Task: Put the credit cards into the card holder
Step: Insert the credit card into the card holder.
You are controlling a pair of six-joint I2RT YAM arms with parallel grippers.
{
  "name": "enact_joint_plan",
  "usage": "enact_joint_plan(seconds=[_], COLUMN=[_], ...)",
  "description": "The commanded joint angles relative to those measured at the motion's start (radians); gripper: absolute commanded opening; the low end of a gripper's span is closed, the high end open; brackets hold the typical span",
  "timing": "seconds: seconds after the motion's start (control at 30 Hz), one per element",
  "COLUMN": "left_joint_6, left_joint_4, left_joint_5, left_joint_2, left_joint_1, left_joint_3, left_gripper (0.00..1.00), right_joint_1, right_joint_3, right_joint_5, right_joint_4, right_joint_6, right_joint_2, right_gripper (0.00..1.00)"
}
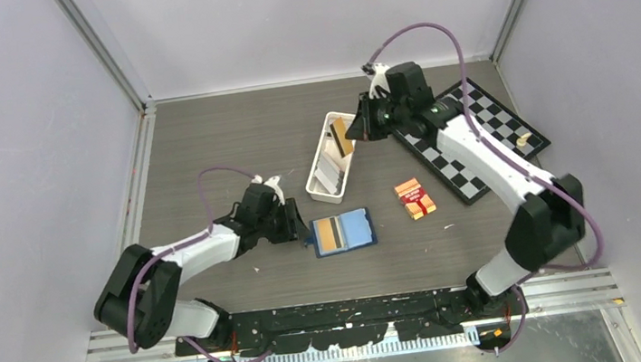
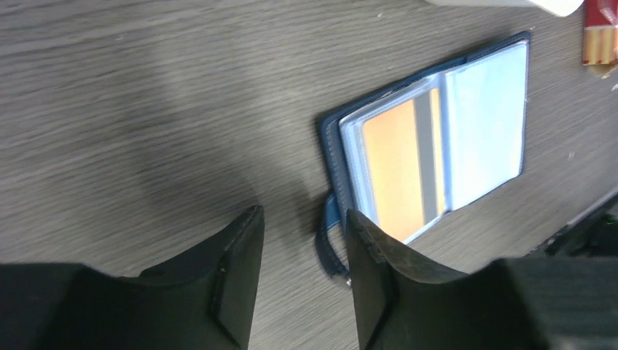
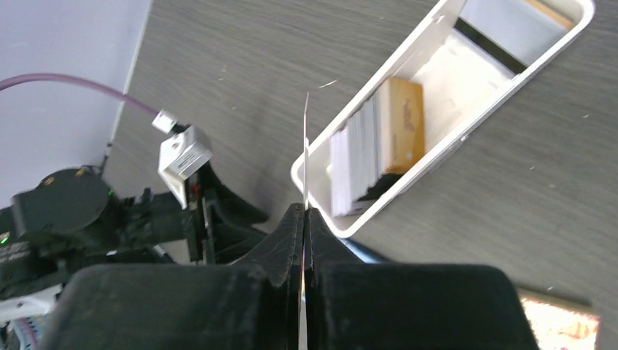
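The card holder (image 1: 354,228) lies open on the table, blue sleeves up, with a tan and grey credit card (image 1: 330,233) in its left sleeve. In the left wrist view the same holder (image 2: 484,95) and card (image 2: 393,164) lie just beyond my fingers. My left gripper (image 1: 300,229) (image 2: 304,215) is open and holds nothing, its right finger next to the holder's clasp strap (image 2: 329,244). My right gripper (image 1: 365,122) (image 3: 304,211) is shut on a tan card (image 1: 342,135), seen edge-on (image 3: 306,146), above the tray's far end. Several more cards (image 3: 361,157) stand in the tray.
The long white tray (image 1: 326,198) (image 3: 510,84) lies behind the holder. A red-orange banded pack (image 1: 414,198) sits to the holder's right. A checkerboard (image 1: 497,120) lies at the back right under the right arm. The left arm (image 3: 87,219) shows in the right wrist view.
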Motion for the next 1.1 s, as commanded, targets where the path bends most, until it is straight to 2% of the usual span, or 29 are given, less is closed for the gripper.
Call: enact_joint_plan(seconds=[0.0, 0.13, 0.27, 0.47, 0.67, 0.73, 0.87, 1.07], left_joint_6=[0.035, 0.062, 0.05, -0.074, -0.209, -0.25, -0.329, -0.366], left_joint_4=[-0.165, -0.231, -0.224, -0.021, 0.188, 0.251, 0.385, 0.422], left_joint_5=[-0.126, -0.127, 0.0, 0.237, 0.326, 0.342, 0.345, 0.35], left_joint_2=[-0.115, -0.272, -0.459, -0.609, -0.623, -0.616, -0.619, -0.637], left_joint_1=[0.009, 0.008, 0.008, 0.001, 0.0, 0.0, 0.0, 0.0], left_joint_3=[-0.017, 0.004, 0.044, 0.082, 0.064, 0.053, 0.023, 0.013], left_gripper=[0.52, 0.58, 0.58, 0.66, 0.69, 0.62, 0.41, 0.28], right_joint_1=[0.009, 0.012, 0.02, 0.083, 0.174, 0.187, 0.2, 0.199], right_joint_3=[-0.13, -0.269, -0.382, -0.515, -0.53, -0.534, -0.542, -0.556], right_joint_5=[-0.047, -0.136, -0.243, -0.394, -0.407, -0.409, -0.405, -0.38], right_joint_4=[0.125, 0.223, 0.345, 0.605, 0.635, 0.645, 0.647, 0.641], right_joint_6=[0.099, 0.172, 0.259, 0.394, 0.405, 0.411, 0.413, 0.406], right_joint_2=[-0.189, -0.305, -0.391, -0.486, -0.526, -0.53, -0.531, -0.523], right_gripper=[0.0, 0.01, 0.0, 0.0, 0.01, 0.01, 0.01, 0.0])
